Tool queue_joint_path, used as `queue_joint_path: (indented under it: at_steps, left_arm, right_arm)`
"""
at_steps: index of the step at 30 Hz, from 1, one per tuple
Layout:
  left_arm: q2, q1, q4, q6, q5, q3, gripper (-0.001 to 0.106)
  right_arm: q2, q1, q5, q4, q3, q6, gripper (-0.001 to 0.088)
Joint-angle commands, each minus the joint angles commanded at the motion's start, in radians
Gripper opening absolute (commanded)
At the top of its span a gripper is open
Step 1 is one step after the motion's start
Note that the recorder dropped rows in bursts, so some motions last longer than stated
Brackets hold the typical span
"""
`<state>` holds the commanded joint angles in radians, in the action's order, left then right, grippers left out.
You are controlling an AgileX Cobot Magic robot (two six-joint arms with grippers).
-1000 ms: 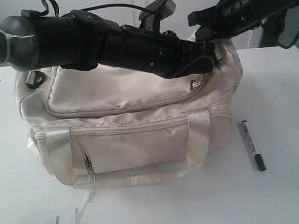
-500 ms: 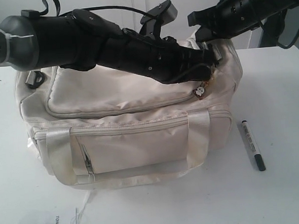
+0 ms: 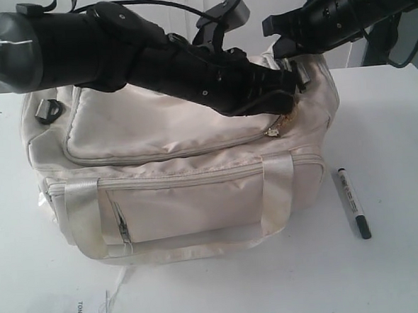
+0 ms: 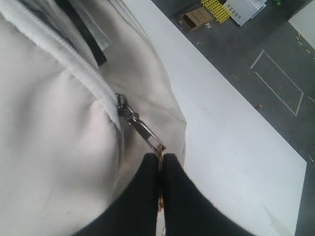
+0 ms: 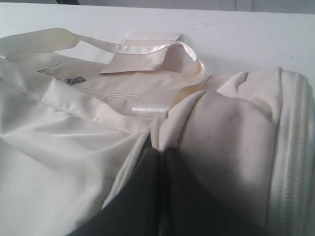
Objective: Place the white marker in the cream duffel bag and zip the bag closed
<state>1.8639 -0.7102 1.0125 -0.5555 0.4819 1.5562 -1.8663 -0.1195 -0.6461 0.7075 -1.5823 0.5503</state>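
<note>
The cream duffel bag (image 3: 176, 194) sits mid-table, its top zip running toward the right end. My left gripper (image 3: 289, 113) reaches across the bag's top. In the left wrist view this left gripper (image 4: 161, 158) is shut on the gold charm (image 4: 160, 150), which hangs from the metal zip pull (image 4: 142, 130). My right gripper (image 3: 288, 51) is at the bag's far right end. Seen from the right wrist, the right gripper (image 5: 162, 150) is shut on a fold of bag fabric beside the zip track. The white marker (image 3: 354, 203) lies on the table right of the bag, untouched.
A paper tag (image 3: 76, 310) lies near the front left of the white table (image 3: 391, 117). A black strap ring (image 3: 48, 109) sits at the bag's left end. The table edge (image 4: 236, 98) runs close past the bag's right end, with floor beyond.
My left arm has tilted, its rear rising and its tip dipping toward the bag's right end. The charm has shifted slightly down. The right arm and the marker have not moved.
</note>
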Motion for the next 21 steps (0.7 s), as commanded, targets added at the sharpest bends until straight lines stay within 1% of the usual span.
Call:
queue_joint_path:
  at_steps: [1,3,21]
  left_arm:
    - [0.000,0.000,-0.037,0.031,0.000,0.000,0.000]
    - [0.000,0.000,-0.061,0.044,0.009,0.000,0.000]
    - [-0.002,0.000,-0.087,0.055,0.035,0.000,0.000]
  right_arm:
    - [0.000,0.000,0.000,0.000,0.000,-0.005,0.0000]
    - [0.000,0.000,0.000,0.000,0.000,-0.005,0.0000]
    - [0.000,0.000,-0.010,-0.002,0.000,-0.012,0.0000]
